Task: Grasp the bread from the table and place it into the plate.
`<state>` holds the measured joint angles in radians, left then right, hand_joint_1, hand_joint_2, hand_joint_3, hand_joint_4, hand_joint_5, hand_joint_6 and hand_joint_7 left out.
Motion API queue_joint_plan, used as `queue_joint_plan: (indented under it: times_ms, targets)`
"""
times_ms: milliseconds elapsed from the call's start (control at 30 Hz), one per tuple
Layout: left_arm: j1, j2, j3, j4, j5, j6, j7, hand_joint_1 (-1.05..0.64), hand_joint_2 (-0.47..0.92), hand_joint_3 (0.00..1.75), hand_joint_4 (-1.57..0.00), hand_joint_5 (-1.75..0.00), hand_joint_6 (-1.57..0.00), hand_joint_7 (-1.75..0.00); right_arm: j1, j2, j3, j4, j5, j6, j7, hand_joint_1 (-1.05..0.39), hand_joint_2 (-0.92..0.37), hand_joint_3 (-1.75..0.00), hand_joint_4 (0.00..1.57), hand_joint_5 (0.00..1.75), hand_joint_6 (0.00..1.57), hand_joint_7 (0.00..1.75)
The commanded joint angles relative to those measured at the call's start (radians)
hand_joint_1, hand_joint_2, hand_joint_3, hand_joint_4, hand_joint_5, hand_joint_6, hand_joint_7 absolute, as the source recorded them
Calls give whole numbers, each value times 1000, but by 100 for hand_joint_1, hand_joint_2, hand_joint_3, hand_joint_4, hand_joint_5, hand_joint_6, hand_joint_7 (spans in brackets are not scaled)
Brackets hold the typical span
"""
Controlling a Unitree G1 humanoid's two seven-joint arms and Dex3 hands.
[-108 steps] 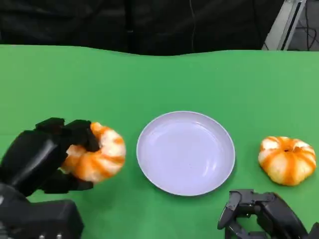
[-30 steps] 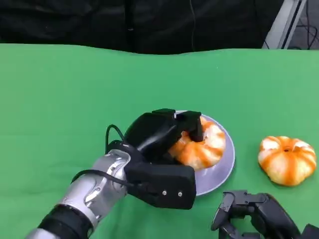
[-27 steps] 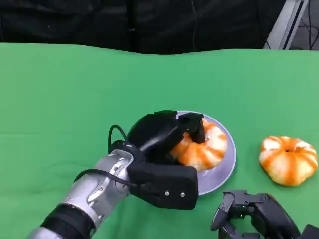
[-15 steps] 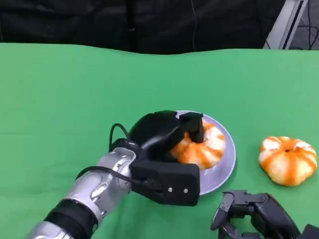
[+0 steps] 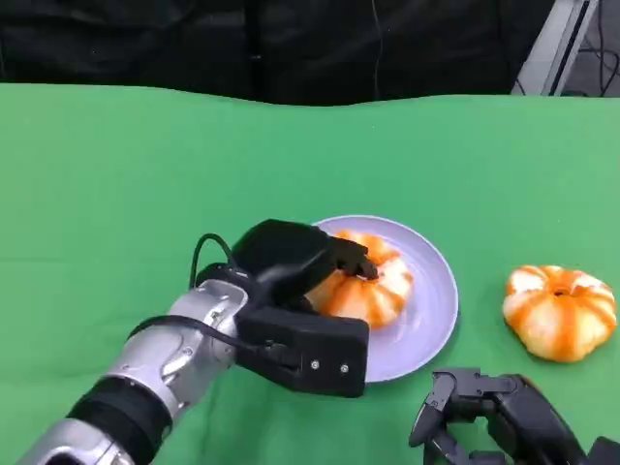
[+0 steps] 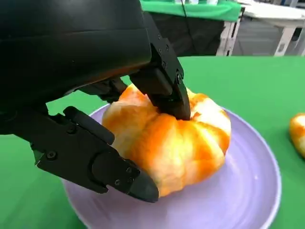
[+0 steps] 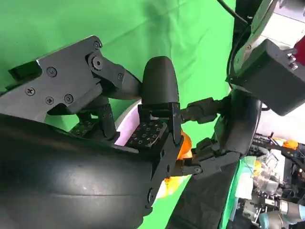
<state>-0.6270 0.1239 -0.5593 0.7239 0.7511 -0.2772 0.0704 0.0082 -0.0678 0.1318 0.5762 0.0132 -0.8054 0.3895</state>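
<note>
**Bread on Plate: Left Hand Release Pending**

The bread (image 5: 360,288) is seated on the plate (image 5: 431,291), toward the plate's far-left part, with bare plate surface left on the side facing the second bread (image 5: 559,311). The left hand (image 5: 291,260) is positioned directly over the bread's near-left flank. In the left wrist view, one finger is pressed on the top of the bread (image 6: 167,143) and another is set just beside its lower flank, so the bread is judged to be loosely held, not clamped. The bread is round, without a marked long axis. A withdrawal away from the plate, toward its near-left, is judged to be required next.

The right hand (image 5: 494,417) is seen near the plate's near-right edge, fingers curled in, nothing held.

The plate is set on a green tablecloth (image 5: 145,174); dark curtains (image 5: 242,48) are seen beyond it.
</note>
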Motion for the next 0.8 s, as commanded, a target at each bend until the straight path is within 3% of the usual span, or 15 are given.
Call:
queue_joint_plan:
  times_ms: [33, 233, 367, 500, 633, 800]
  targets:
    - [-23, 25, 17, -13, -37, 14, -80, -68, 92, 19, -41, 0, -40, 0, 10, -12, -2, -9, -5, 7, -10, -14, -61, -98, 83, 144, 87, 113]
    - [-21, 29, 24, -27, -58, 26, -118, -75, 92, 28, -36, 0, -33, 0, 10, -12, 0, -11, -6, 8, -11, -13, -61, -98, 83, 145, 88, 112]
    - [-23, 40, 55, -63, -127, 72, -253, -98, 92, 69, -27, -1, -26, 0, 8, -12, 0, -6, 0, 5, -4, -14, -59, -101, 82, 147, 88, 114]
    - [-15, 48, 68, -91, -149, 82, -285, -103, 92, 80, -27, -1, -28, -1, 7, -13, 0, -4, 0, 4, -5, -13, -59, -101, 83, 147, 87, 114]
    - [-2, 52, 78, -110, -157, 80, -279, -105, 92, 84, -30, -2, -39, -6, 10, -12, 1, -13, 5, 14, -2, -13, -59, -100, 83, 147, 88, 114]
    - [4, 55, 76, -119, -151, 64, -248, -100, 92, 83, -46, -4, -75, -8, 9, -14, 1, -14, 6, 16, 2, -13, -60, -99, 83, 147, 87, 114]
